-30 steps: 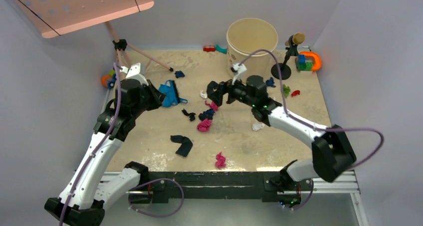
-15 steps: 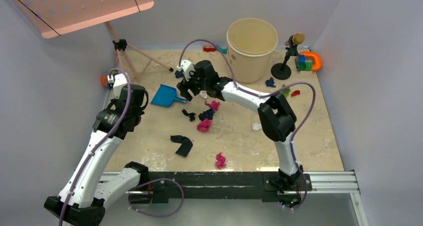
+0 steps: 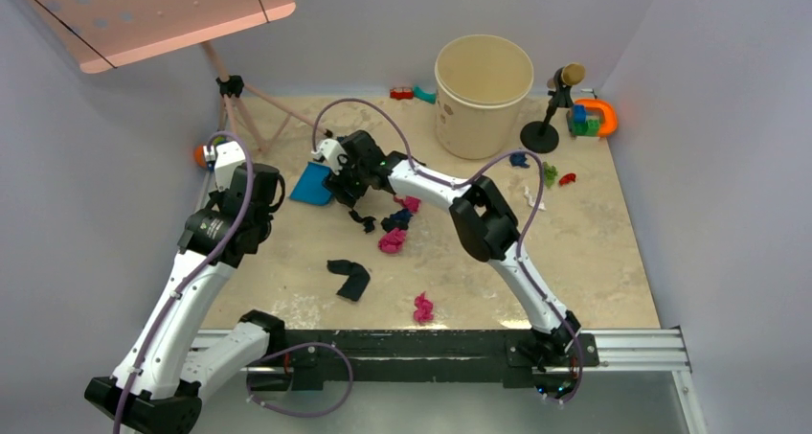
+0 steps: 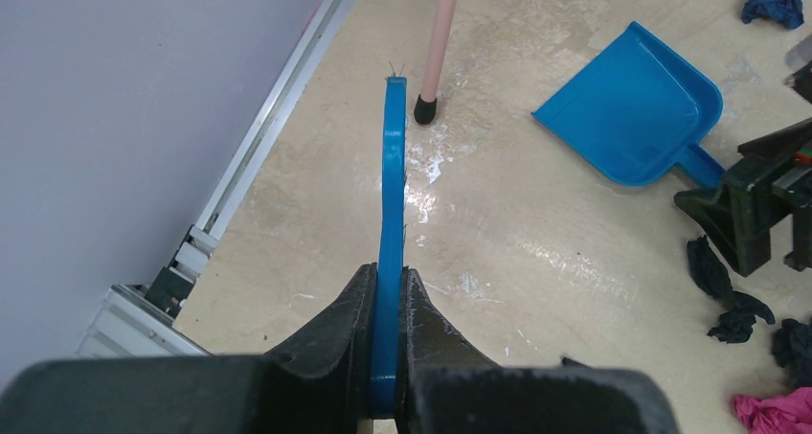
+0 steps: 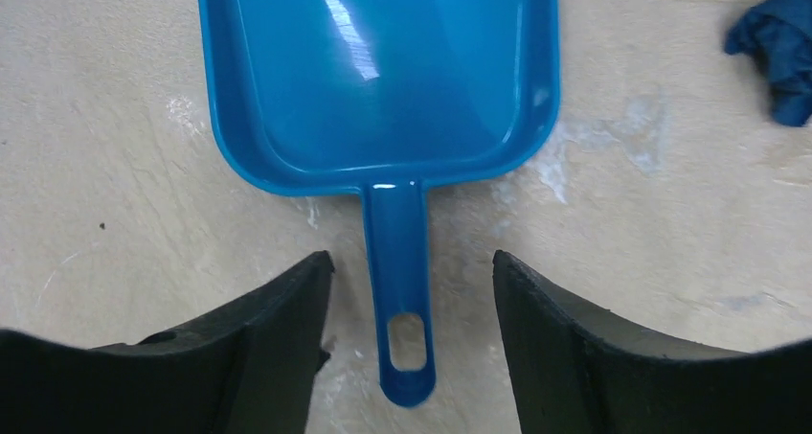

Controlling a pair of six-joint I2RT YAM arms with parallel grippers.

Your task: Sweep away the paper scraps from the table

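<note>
Paper scraps lie mid-table: a black wad (image 3: 349, 278), pink wads (image 3: 392, 240) (image 3: 422, 308), a dark blue one (image 3: 397, 219), and blue (image 3: 518, 159), green (image 3: 550, 173) and red (image 3: 568, 178) ones further right. My left gripper (image 3: 220, 153) (image 4: 388, 285) is shut on the blue brush (image 4: 391, 214), held edge-on above the table's left edge. My right gripper (image 3: 337, 180) (image 5: 412, 271) is open, its fingers either side of the handle (image 5: 397, 281) of the blue dustpan (image 3: 311, 183) (image 5: 383, 70), not touching it.
A beige bucket (image 3: 484, 79) stands at the back, with a black stand (image 3: 548, 118) and coloured toys (image 3: 592, 118) to its right. Pink tripod legs (image 3: 249, 108) (image 4: 436, 41) stand at the back left, by an orange toy (image 3: 203, 153). A blue scrap (image 5: 780, 46) lies beside the dustpan.
My right arm swung left from the table's middle to the dustpan's handle. My left arm pulled back to the left, carrying the brush off the dustpan.
</note>
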